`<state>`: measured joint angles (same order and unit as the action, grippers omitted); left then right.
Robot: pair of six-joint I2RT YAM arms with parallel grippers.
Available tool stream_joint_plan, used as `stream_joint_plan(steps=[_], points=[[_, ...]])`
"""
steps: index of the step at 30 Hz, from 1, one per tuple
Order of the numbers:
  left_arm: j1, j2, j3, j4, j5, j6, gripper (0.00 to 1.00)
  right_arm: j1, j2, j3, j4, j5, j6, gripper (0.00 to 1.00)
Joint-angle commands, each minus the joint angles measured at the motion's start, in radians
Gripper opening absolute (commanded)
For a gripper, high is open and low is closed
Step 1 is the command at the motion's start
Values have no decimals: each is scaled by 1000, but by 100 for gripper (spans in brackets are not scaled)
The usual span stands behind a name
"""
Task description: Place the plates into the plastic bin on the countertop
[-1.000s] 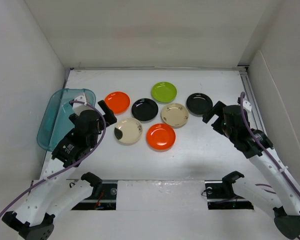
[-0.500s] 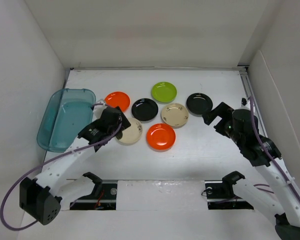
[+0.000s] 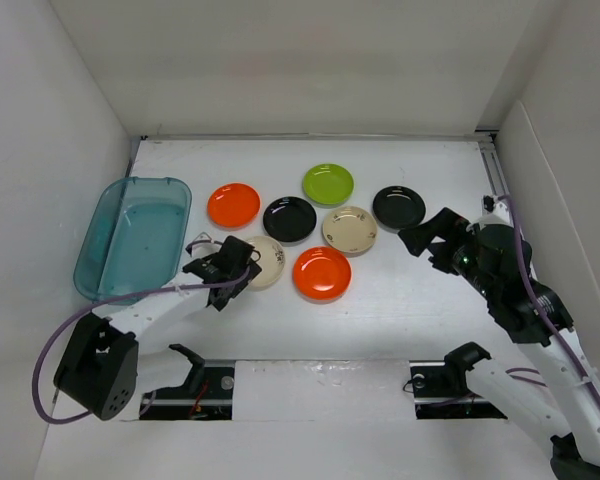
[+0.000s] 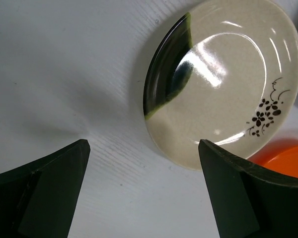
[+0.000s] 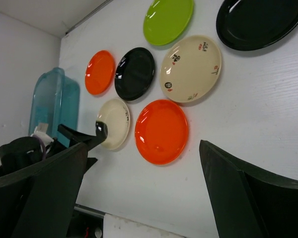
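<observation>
White matte countertop (image 3: 400, 300), walled in white, with the translucent teal plastic bin (image 3: 140, 240) standing at its far left, long axis running near to far, no plate inside it. All seven plates lay flat on the countertop to the right of the bin, in a loose cluster. Left gripper (image 4: 143, 148) was held low over the near-left rim of the dark-blotched cream plate (image 4: 223, 74), fingers spread wide and clasping nothing. Whether either finger touched the rim cannot be told. Right gripper (image 5: 143, 146) was raised at the right of the cluster, just near of the right black plate (image 3: 398, 207), fingers likewise wide apart and empty. Far row, left to right: orange plate (image 3: 233, 204), black plate (image 3: 289, 219), lime green plate (image 3: 328, 184). The motif cream plate (image 3: 349, 229) lay at centre and a second orange plate (image 3: 322, 273) nearest the arms, just right of the blotched one. The blotched plate bore a black flower sprig. The other cream plate bore small red and dark motifs, too small to read.
</observation>
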<state>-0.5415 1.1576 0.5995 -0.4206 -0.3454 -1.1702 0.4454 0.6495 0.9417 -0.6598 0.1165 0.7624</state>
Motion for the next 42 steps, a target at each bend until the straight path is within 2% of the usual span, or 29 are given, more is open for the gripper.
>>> stream_joint_plan(steps=[1,4,7,14,15,18,19,23,24,27,30,34,38,42], points=[[2,37,-10,49,-62,-66,89,-7,-5,25,69,-46,-14,100],[2,74,-10,59,-72,-75,83,-7,-16,25,69,-55,-14,100],[2,109,-1,59,-81,-94,69,-7,-27,25,69,-67,-3,100],[2,191,10,59,-99,-123,47,-7,-45,12,78,-65,6,100],[2,191,10,59,-99,-135,47,-7,-45,12,78,-64,6,100],[2,218,-1,82,-99,-135,38,-7,-45,12,78,-55,6,100],[2,229,-1,82,-99,-135,30,-7,-45,12,78,-55,6,100],[2,229,17,37,-112,-160,9,-7,-45,12,78,-55,6,100],[2,229,17,23,-122,-160,9,-7,-45,12,69,-55,6,100],[2,194,8,-4,-122,-169,0,-7,-54,12,69,-55,6,100],[2,134,8,-33,-122,-166,0,-7,-54,22,69,-55,6,100],[-8,7,83,-108,-147,-134,0,-7,-54,31,69,-55,6,100],[-17,-90,274,-177,-210,-34,0,-7,-54,40,69,-55,6,100],[37,-79,460,-259,-266,33,0,-7,-54,40,80,-64,6,100]])
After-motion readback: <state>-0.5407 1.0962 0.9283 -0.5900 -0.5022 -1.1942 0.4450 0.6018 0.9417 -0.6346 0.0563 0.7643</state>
